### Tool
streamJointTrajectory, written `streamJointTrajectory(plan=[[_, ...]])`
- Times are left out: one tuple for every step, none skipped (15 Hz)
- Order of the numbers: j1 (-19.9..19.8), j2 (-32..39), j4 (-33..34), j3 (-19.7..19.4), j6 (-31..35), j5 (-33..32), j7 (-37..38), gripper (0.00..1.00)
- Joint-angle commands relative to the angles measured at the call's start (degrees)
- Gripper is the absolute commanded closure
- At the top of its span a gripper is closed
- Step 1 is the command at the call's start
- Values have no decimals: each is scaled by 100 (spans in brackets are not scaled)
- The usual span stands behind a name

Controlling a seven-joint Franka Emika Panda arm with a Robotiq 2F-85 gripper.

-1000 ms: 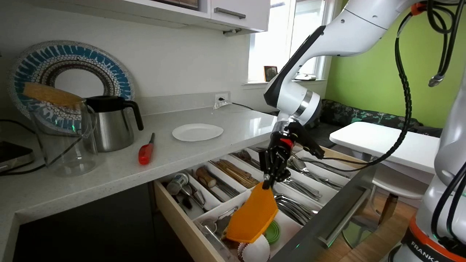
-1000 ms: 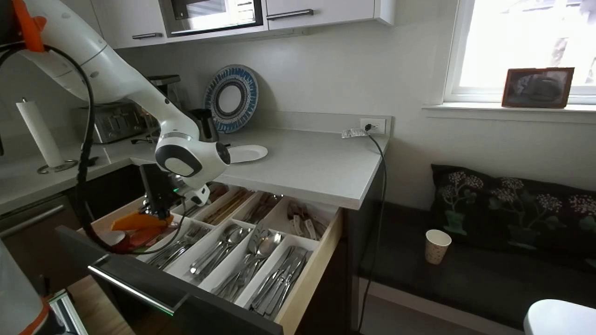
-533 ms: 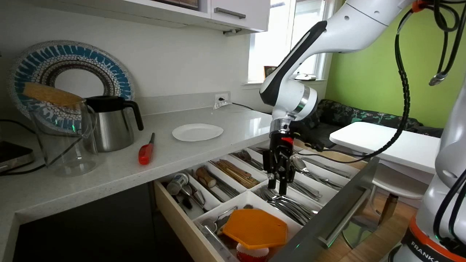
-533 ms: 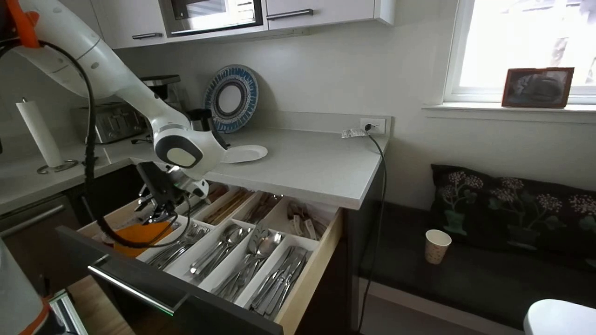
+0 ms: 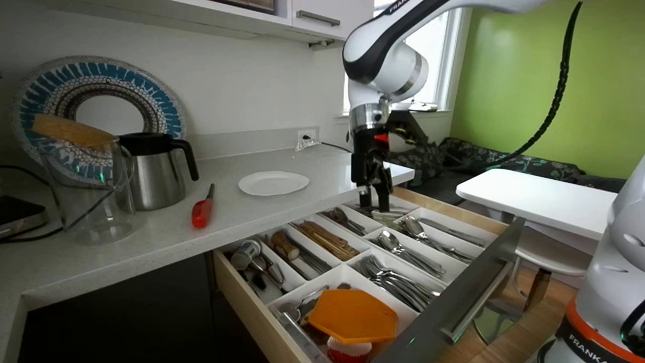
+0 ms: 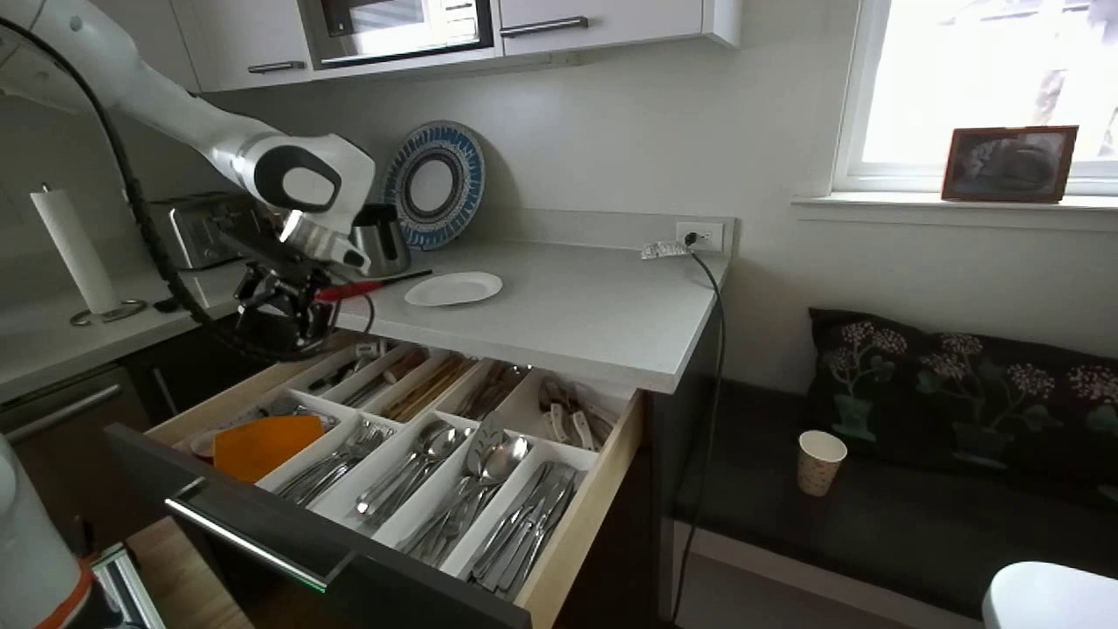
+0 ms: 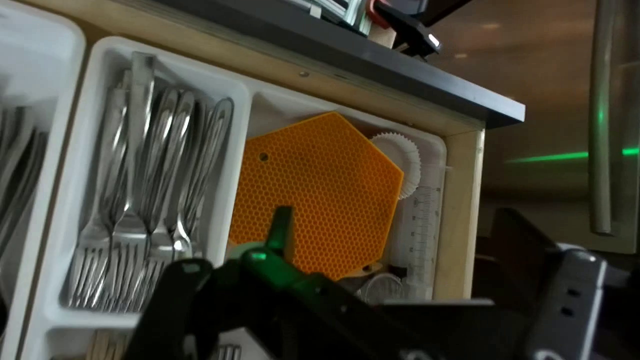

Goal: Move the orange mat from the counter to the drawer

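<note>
The orange mat [image 7: 320, 195] lies inside the drawer [image 6: 590, 507], in the front compartment [image 7: 270, 109] beside the forks [image 7: 131, 230], spread over mixed small items; whether its edge touches the divider [image 7: 235, 165] on the fork side cannot be told. On this evidence the transfer is judged complete: the mat is off the counter [image 5: 327, 166] and nothing holds it. The gripper [image 5: 374, 202] stands above the drawer, well apart from the mat, its jaws set wide with nothing between them. Remaining work is assessed as no more than taking the arm [image 6: 179, 118] clear; the task does not call for closing the drawer. Exposed contents of the mat's compartment: a pleated paper cup [image 7: 409, 162] partly covered by the mat, a clear strip with printed graduations [image 7: 425, 215] and a round clear item [image 7: 381, 289]; anything further beneath is hidden. Other compartments hold spoons [image 6: 435, 437], serving utensils [image 6: 505, 456], knives [image 6: 528, 520], white-handled pieces [image 6: 581, 428] and thin wooden sticks [image 5: 326, 239]. On the counter, a clear glass vessel [image 5: 106, 222] has a wooden piece [image 5: 73, 131] at its mouth; whether this is a lid or stored content cannot be determined. The steel carafe [image 5: 158, 181] beside it has a black top, contents not visible.
</note>
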Motion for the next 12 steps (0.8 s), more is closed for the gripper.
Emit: streamJointTrajectory(plan=[[149,-302,692,119,-441,-933,325,0],[162,-353,881,137,-475,-1198,318,0],[158,-385,1076,140,-497,-1487,303,1],[144,-467,1184,120,-330,-1715,264,0],[130,-543,1238,85,-75,-1824,243,0],[93,-620,1293,24,140,-1891,260,0],[54,-666,1311,-50,423,-1888,293,0],[159,-530,1338,-17,96,-1735,213,0],[145,-558,1382,-52,156,-1742,205,0],[143,-555,1390,-61,149,-1741,202,0],[150,-539,1387,-57,149,-1741,202,0],[162,-518,1386,-48,149,-1740,201,0]])
